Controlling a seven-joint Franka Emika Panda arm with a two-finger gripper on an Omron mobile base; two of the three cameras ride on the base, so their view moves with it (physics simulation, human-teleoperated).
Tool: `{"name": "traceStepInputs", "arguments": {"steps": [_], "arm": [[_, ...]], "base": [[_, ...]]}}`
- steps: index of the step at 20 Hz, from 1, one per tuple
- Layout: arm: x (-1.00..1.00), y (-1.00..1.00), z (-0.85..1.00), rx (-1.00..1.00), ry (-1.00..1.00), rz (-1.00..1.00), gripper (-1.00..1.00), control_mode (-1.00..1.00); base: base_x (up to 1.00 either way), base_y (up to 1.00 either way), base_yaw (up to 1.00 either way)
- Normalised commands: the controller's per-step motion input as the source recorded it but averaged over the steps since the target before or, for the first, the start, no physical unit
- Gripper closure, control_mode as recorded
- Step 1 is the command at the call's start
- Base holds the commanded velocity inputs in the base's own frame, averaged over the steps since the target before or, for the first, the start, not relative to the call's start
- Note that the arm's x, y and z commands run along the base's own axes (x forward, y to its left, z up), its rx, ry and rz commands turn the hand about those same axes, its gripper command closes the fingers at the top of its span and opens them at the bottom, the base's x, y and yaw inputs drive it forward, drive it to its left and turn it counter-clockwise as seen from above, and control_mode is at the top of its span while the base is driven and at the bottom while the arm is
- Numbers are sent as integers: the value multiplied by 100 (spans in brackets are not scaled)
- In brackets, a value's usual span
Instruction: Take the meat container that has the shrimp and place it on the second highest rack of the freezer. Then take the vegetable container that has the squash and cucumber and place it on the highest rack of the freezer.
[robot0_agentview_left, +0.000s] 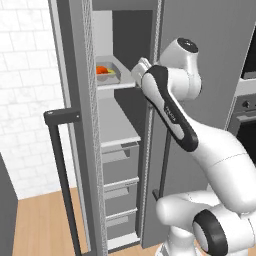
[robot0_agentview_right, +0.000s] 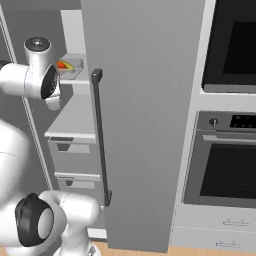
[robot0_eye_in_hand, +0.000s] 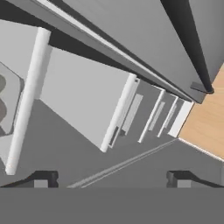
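Note:
The freezer (robot0_agentview_left: 120, 150) stands open. The vegetable container (robot0_agentview_left: 108, 70) is a grey tray holding the orange-red squash (robot0_agentview_left: 102, 70) and the yellow-green cucumber (robot0_agentview_left: 112, 73). It rests on the uppermost white rack (robot0_agentview_left: 118, 84) that I can see. It also shows in the right base view as a tray (robot0_agentview_right: 70, 65), and at the left edge of the hand view (robot0_eye_in_hand: 6, 101). My gripper (robot0_eye_in_hand: 112, 179) is open and empty. It hangs just in front of that rack's edge (robot0_eye_in_hand: 25, 105) and points down past the lower rack (robot0_eye_in_hand: 83, 98). The meat container with the shrimp is out of view.
Grey drawers (robot0_agentview_left: 120, 165) sit below the racks. The open left door (robot0_agentview_left: 75, 125) has a dark bar handle (robot0_agentview_left: 60, 160). The right door (robot0_agentview_right: 145, 125) carries a handle (robot0_agentview_right: 100, 135) close to my arm. Ovens (robot0_agentview_right: 225, 165) stand at the right. The floor (robot0_eye_in_hand: 205, 122) is wood.

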Motion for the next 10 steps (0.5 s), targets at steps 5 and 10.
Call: {"name": "traceStepInputs", "arguments": {"steps": [5,10], "arm": [[-100,-36,-51,-23,0,46,-100,-100],[-100,-48,-46,-31,0,49,-100,-100]], "base": [[0,0,0],[0,0,0]]}}
